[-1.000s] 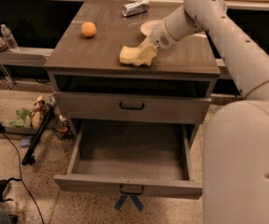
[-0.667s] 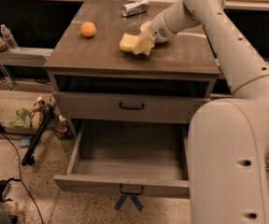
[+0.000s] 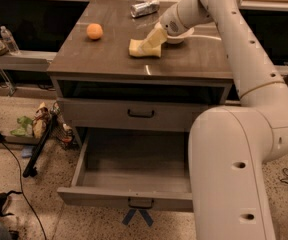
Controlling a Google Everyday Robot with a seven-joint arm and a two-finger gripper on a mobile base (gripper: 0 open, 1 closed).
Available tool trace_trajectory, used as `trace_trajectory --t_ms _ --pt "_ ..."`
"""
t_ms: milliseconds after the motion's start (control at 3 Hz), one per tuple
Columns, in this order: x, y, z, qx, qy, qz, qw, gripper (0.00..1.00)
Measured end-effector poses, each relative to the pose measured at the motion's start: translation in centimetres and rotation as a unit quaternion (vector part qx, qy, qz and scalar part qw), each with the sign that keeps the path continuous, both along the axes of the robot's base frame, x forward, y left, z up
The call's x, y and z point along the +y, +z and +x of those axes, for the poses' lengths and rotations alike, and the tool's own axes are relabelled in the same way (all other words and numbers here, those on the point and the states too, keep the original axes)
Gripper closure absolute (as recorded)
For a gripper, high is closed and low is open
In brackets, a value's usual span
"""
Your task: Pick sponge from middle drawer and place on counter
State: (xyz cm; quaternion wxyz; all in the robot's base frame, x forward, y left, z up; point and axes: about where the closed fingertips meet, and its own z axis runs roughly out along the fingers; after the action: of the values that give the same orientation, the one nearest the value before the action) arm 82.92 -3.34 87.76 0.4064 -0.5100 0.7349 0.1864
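A pale-yellow, soft-looking sponge (image 3: pixel 143 49), blocky and slightly curved, is seen lying on the counter (image 3: pixel 104 61), a broad, glossy grey-brown top, right of its middle. The gripper (image 3: pixel 154 38) is held against the sponge's right upper edge; whether the sponge is grasped or released cannot be told. Just right of the gripper, a round white bowl (image 3: pixel 184 35) is partly hidden by the smooth cream-coloured arm (image 3: pixel 244 59); its contents cannot be seen. A round orange fruit (image 3: pixel 95 31) is set on the left part of the counter, well apart from the sponge, and a crumpled silvery can (image 3: pixel 145 8) is laid at the far edge. Below, the middle drawer (image 3: pixel 129 196), a wide shallow grey box with a small dark handle, is pulled out, and its flat grey floor is shown. The grey front (image 3: pixel 109 115) above it is closed.
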Motion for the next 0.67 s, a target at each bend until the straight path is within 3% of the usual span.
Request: trace_trajectory --t_ms 333,667 --pt "-0.3 0.4 0.0 0.002 0.0 0.009 1.0 0.0" --pt "-4.5 4.0 -1.2 -0.022 -0.024 0.035 0.9989 0.0"
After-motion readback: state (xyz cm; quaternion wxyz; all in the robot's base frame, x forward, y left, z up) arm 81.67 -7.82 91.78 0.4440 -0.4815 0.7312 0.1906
